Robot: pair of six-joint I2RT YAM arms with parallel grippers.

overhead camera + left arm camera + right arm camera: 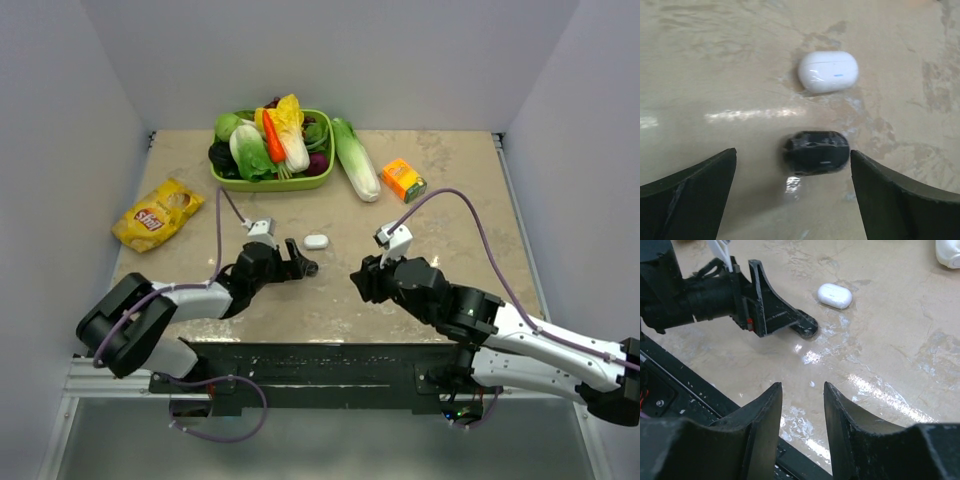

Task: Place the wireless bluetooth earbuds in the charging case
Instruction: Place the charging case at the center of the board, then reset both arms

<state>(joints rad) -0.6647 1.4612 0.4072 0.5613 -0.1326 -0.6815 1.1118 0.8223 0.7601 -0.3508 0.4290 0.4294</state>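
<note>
black charging case point(817, 152) lying inside spread left tool point(793, 156), right tool point(801, 389) parted, empty

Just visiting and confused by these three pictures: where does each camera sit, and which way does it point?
Top external: fixed above and behind the arms, looking down on the table; left arm and right arm show.
Left wrist: on the left arm, faces the black case and white case; own open jaws flank the black one.
Right wrist: on the right arm, faces the left arm's jaws and white case; own jaws at bottom.
Shared: all three see the white case.
</note>
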